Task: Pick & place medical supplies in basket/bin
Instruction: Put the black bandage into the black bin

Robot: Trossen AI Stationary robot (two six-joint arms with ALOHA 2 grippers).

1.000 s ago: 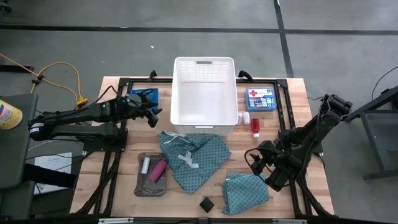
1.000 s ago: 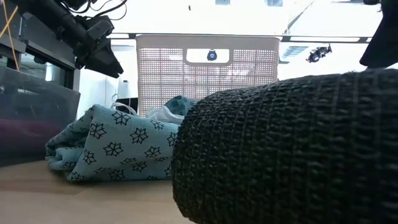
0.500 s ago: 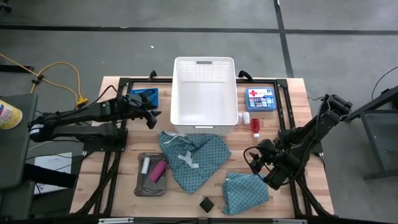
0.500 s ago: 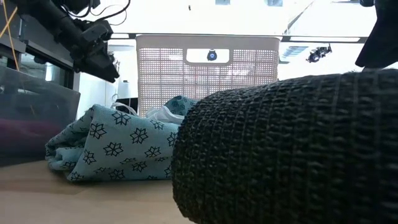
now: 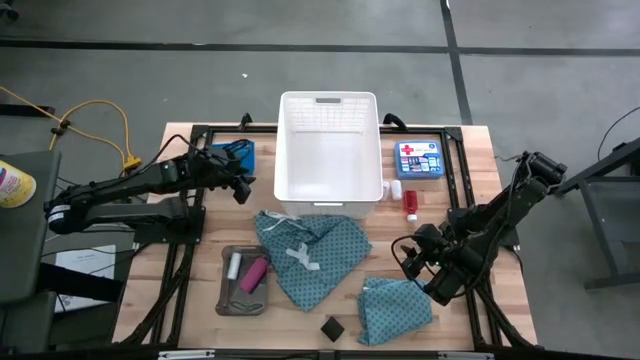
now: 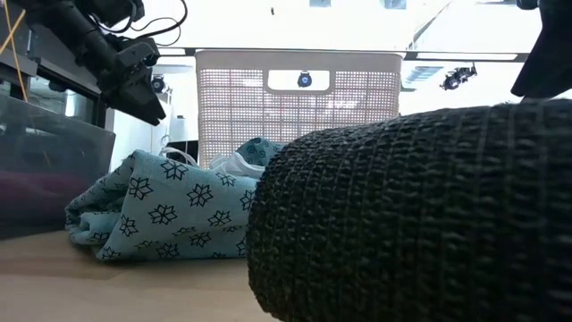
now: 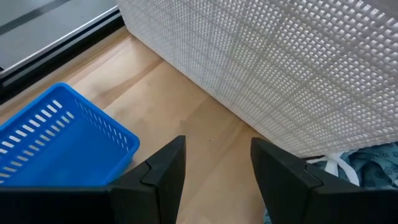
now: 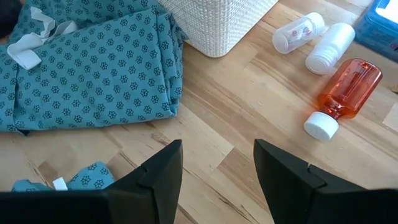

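The white basket [image 5: 328, 152] stands just beside the left gripper [image 5: 243, 187], fingers spread and empty; the blue basket [image 7: 59, 146] sits close on its other side. The larger teal cloth [image 5: 310, 254] lies near the right gripper [image 5: 407, 262], also spread, with a red bottle [image 8: 344, 94] beyond it.
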